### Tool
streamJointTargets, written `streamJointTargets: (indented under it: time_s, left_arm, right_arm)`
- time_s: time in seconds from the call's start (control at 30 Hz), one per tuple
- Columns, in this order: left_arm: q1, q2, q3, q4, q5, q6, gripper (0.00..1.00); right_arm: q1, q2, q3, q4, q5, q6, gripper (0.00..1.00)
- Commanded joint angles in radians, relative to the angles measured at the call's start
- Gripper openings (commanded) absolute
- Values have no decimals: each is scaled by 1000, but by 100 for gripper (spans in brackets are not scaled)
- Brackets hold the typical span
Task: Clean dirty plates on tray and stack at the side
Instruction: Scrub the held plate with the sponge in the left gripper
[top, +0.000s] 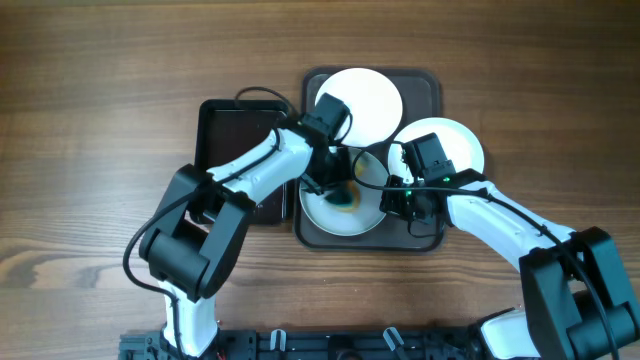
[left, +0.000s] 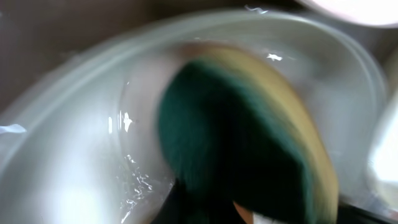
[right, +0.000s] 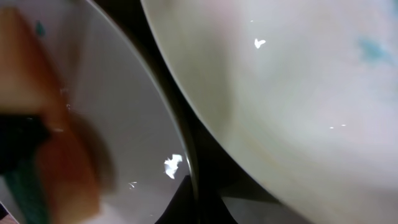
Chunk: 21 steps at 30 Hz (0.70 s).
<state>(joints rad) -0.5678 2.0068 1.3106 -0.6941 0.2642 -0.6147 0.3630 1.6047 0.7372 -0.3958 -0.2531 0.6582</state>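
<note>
Scrubbing step — left gripper (top: 338, 188) clamps a green-yellow sponge (left: 236, 124) onto the white round plate (top: 325, 215) at the front of the dark brown rectangular tray (top: 430, 82); right gripper (top: 398, 196) closed. Next, likely: finish wiping, then stack aside.

Robot lab bench, not home kitchen: plain wood-grain worktop (top: 80, 150); left arm (top: 255, 165) and right arm (top: 495, 215) mounted on black rail (top: 300, 345); staged tray (top: 420, 82) with plates (top: 365, 95).
</note>
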Motion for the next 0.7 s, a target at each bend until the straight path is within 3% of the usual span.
streamJointTargets:
  time_s: [0.0, 0.17, 0.5, 0.67]
  left_arm:
    - [67, 61, 28, -135, -394, 12, 4]
    - [55, 62, 47, -170, -373, 11, 4]
    - [-29, 88, 47, 105, 77, 12, 4]
    - [-84, 145, 47, 211, 179, 1, 4]
  right_arm:
    - [0, 19, -2, -16, 44, -1, 4]
    - [0, 19, -2, -16, 44, -1, 4]
    - [0, 19, -2, -16, 44, -3, 4]
    - [0, 19, -2, -16, 44, -4, 4]
